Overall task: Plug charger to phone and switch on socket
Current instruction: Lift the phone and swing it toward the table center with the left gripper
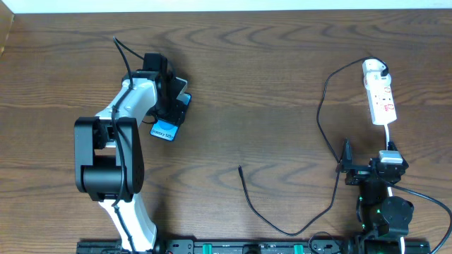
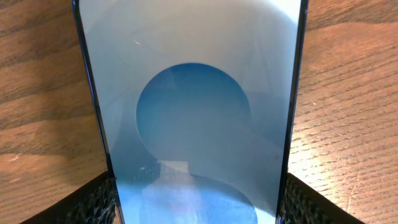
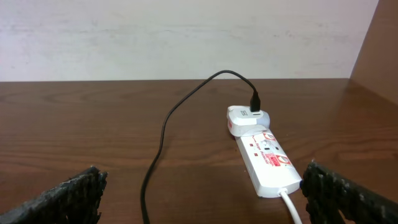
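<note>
Dark wood-grain table [image 1: 268, 85]. Pale wall [image 3: 155, 37] rises behind its far edge. A brown wooden panel [image 3: 379, 43] adjoins the wall.

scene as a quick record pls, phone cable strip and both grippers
phone: slim blue-screened smartphone, gripped by its long edges
left gripper: shut on the smartphone
charger: thin black cable, free tip loose on brown wooden table, not in phone
socket: narrow white power strip, white plug block at one end
right gripper: open, empty, facing the strip
</note>
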Action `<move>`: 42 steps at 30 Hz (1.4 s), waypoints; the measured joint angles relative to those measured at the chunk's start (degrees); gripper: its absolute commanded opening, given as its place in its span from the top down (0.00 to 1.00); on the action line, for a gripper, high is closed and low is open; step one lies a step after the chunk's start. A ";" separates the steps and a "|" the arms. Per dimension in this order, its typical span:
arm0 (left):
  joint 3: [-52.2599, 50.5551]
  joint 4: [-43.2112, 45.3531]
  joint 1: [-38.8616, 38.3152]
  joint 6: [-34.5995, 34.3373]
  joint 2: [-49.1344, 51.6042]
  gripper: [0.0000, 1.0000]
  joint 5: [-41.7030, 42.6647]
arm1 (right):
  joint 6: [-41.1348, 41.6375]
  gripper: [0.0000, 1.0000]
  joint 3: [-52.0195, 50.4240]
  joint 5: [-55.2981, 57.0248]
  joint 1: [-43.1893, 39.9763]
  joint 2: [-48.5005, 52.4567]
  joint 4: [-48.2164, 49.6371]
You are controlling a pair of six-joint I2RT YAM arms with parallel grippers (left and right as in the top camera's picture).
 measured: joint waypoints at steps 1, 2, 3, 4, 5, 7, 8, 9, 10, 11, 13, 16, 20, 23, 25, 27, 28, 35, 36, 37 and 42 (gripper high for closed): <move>0.00 0.00 0.00 -0.11 -0.02 0.92 0.00 | 0.00 0.01 0.00 0.00 0.00 0.00 0.00; 0.00 -0.02 0.00 -0.22 -0.02 0.92 -0.02 | 0.00 0.01 0.00 0.00 0.00 0.00 0.00; 0.00 0.00 0.00 -0.37 -0.04 0.92 -0.02 | 0.00 0.01 0.00 0.00 0.00 0.00 0.00; -0.02 0.00 0.00 -0.48 -0.07 0.92 -0.02 | 0.00 0.01 0.00 0.00 0.00 0.00 0.00; -0.02 0.00 0.00 -0.57 -0.07 0.92 -0.02 | 0.00 0.01 0.00 0.00 0.00 0.00 0.00; -0.07 -0.02 0.00 -0.79 -0.17 0.92 0.00 | 0.00 0.01 0.00 0.00 0.00 0.00 0.02; -0.15 -0.07 0.00 -0.81 -0.33 0.92 0.13 | 0.00 0.01 0.00 0.00 0.00 0.00 0.00; -0.31 -0.20 0.00 -0.83 -0.50 0.92 0.39 | 0.00 0.01 0.00 0.00 0.00 0.00 0.00; -0.59 -0.33 0.00 -0.87 -0.72 0.92 0.81 | 0.00 0.01 0.00 0.00 0.00 0.00 0.00; -0.90 -0.46 0.00 -1.07 -1.07 0.92 1.33 | 0.00 0.01 0.00 0.00 0.00 0.00 0.02; -1.46 -1.01 0.00 -1.99 -1.97 0.92 2.73 | 0.00 0.01 0.00 0.00 0.00 0.00 0.02; -1.73 -1.18 0.00 -2.54 -3.54 0.92 4.26 | 0.00 0.01 0.00 0.00 0.00 0.00 0.02; -1.73 -1.25 0.00 -4.04 -7.21 0.92 6.21 | 0.00 0.01 0.00 0.00 0.00 0.00 0.02; -1.73 -1.31 0.00 -5.29 -8.50 0.93 8.07 | 0.00 0.01 0.00 0.00 0.00 0.00 0.00; -1.73 -1.31 0.00 -5.55 -8.57 0.92 10.05 | 0.00 0.01 0.00 0.00 0.00 0.00 0.00; -1.73 -1.29 0.00 -5.92 -8.57 0.93 12.39 | 0.00 0.01 0.00 0.00 0.00 0.00 0.00; -1.73 -1.20 0.00 -6.62 -8.57 0.92 13.62 | 0.00 0.01 0.00 0.00 0.00 0.00 0.02; -1.73 2.03 0.00 -11.89 -8.57 0.92 21.44 | 0.00 0.01 0.00 0.00 0.00 0.00 0.00; -1.73 2.67 0.00 -12.63 -8.57 0.92 22.99 | 0.00 0.01 0.00 0.00 0.00 0.00 0.02; -1.75 3.39 0.00 -13.73 -8.57 0.93 24.61 | 0.00 0.01 0.00 0.00 0.00 0.00 0.00; -1.95 9.77 0.00 -22.84 -8.57 0.93 35.17 | 0.00 0.01 0.00 0.00 0.00 0.00 0.02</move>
